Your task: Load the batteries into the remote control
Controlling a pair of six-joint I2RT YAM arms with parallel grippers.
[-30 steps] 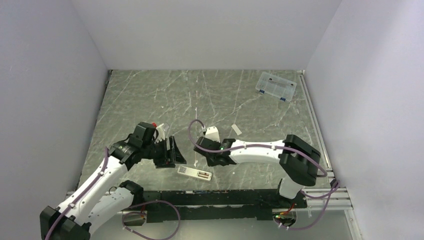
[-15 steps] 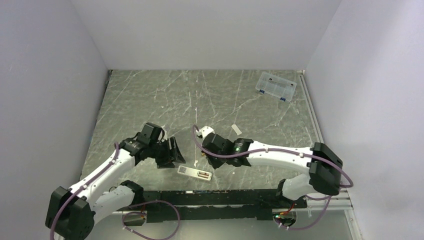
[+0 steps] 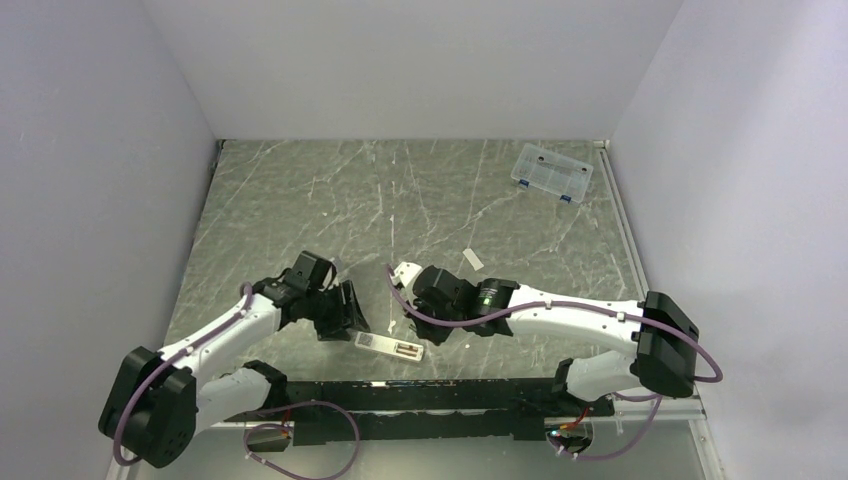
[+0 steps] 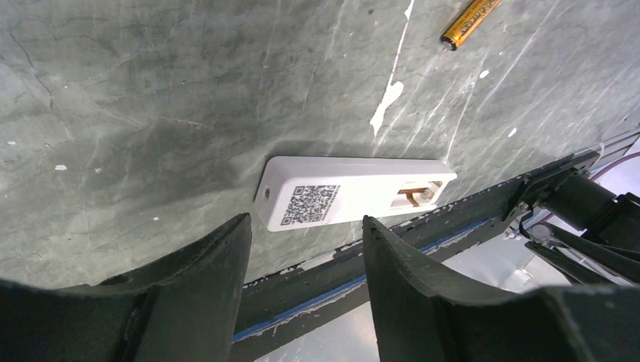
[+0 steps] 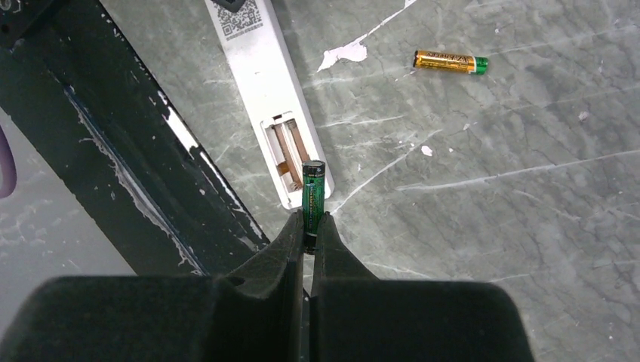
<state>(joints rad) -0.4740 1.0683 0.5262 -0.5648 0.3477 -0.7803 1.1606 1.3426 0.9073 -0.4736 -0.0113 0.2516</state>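
Note:
The white remote control (image 3: 390, 347) lies near the table's front edge, its QR-code face and open battery recess up. It also shows in the left wrist view (image 4: 355, 192) and the right wrist view (image 5: 264, 90). My right gripper (image 5: 309, 222) is shut on the dark green battery (image 5: 313, 196), which sticks out just over the recess end of the remote. The gold battery (image 5: 449, 61) lies loose on the table beyond the remote, and also shows in the left wrist view (image 4: 469, 21). My left gripper (image 4: 306, 222) is open and empty, just left of the remote (image 3: 350, 310).
A clear compartment box (image 3: 551, 171) stands at the back right. A small flat white cover piece (image 3: 473, 259) lies mid-table. The black mounting rail (image 3: 440, 395) runs along the front edge just in front of the remote.
My right gripper has moved up with the green battery. My left gripper has moved nearer to the remote's left end.

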